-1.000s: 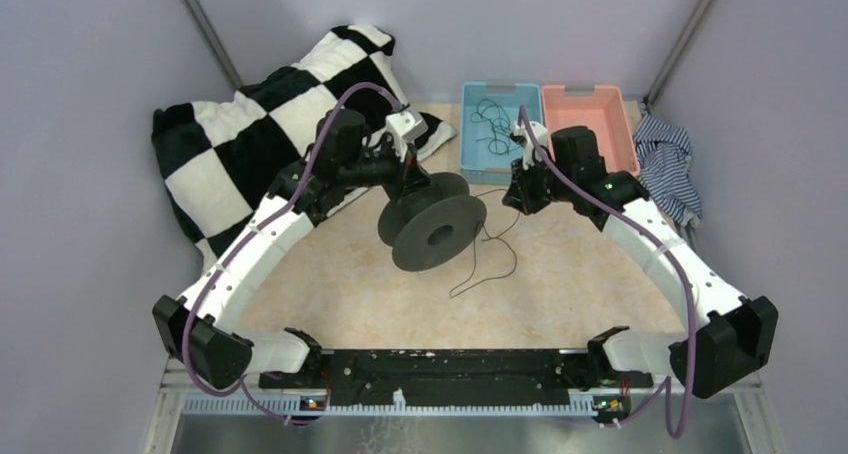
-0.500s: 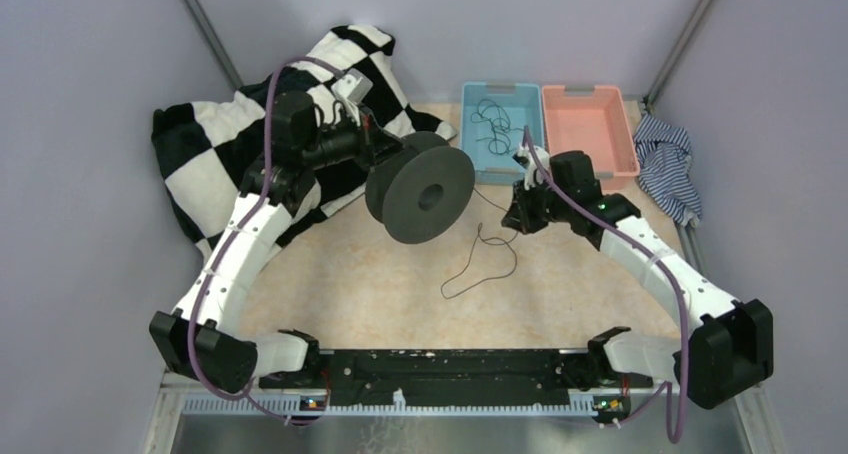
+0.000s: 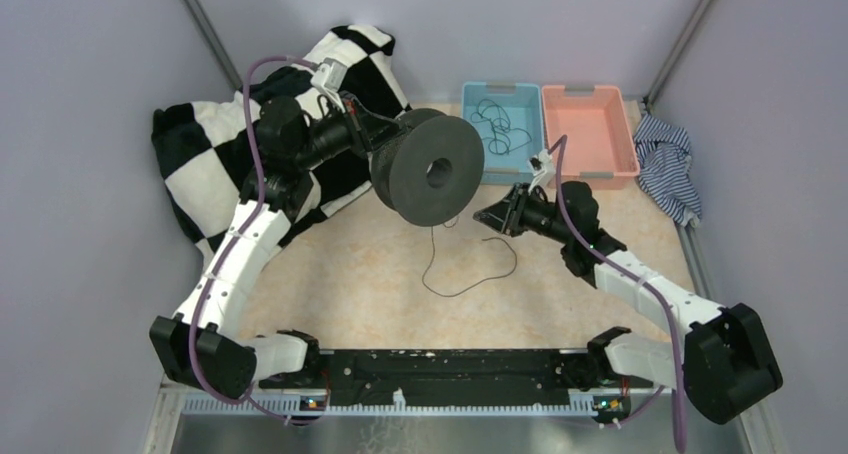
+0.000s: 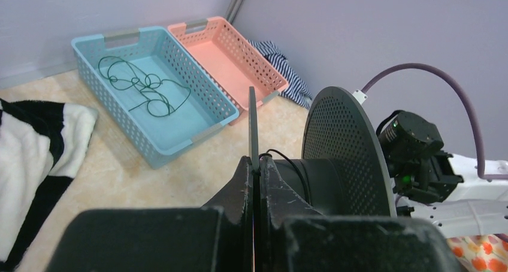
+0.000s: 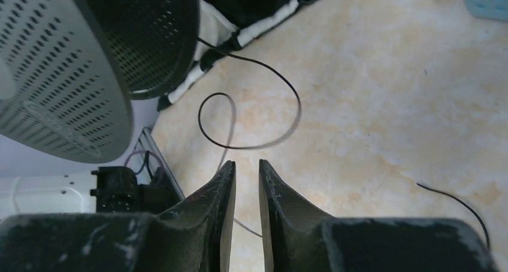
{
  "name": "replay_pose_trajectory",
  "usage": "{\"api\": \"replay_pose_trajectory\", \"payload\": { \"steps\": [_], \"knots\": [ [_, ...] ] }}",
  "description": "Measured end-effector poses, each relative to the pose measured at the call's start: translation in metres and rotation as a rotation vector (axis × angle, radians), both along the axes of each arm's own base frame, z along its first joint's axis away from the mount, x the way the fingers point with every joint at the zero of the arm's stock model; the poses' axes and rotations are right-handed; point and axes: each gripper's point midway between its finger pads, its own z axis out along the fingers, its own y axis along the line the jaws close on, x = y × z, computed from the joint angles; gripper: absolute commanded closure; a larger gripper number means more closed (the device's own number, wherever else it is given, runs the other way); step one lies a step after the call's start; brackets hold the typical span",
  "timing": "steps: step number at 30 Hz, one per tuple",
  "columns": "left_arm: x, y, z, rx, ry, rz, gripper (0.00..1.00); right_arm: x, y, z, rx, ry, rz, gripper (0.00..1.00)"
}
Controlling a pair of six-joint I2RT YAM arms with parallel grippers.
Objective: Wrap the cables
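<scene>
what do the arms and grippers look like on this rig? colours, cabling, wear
Left arm and right arm: white shells, black joints and bases, a purple cord looped along each. Left gripper and right gripper: black tapered fingers, scuffed pale at the edges.

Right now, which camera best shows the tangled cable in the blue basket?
The left wrist view: the tangled cable lies close and unobstructed on the floor of the blue basket. The top external view shows it too, but small and far. The right wrist view catches only a basket corner, without the cable.
</scene>
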Motion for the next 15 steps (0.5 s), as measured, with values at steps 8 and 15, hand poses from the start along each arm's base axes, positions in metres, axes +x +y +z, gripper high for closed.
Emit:
{"api": "replay_pose_trajectory", "payload": {
  "steps": [8,15],
  "knots": [
    [0.004,0.0,0.01,-0.046,-0.028,0.016,1.0,0.01,0.018,0.025,0.143,-0.044,-0.048,0.59],
    [0.017,0.009,0.025,-0.068,-0.054,0.112,1.0,0.0,0.011,0.014,0.139,-0.056,-0.108,0.4]
  ]
}}
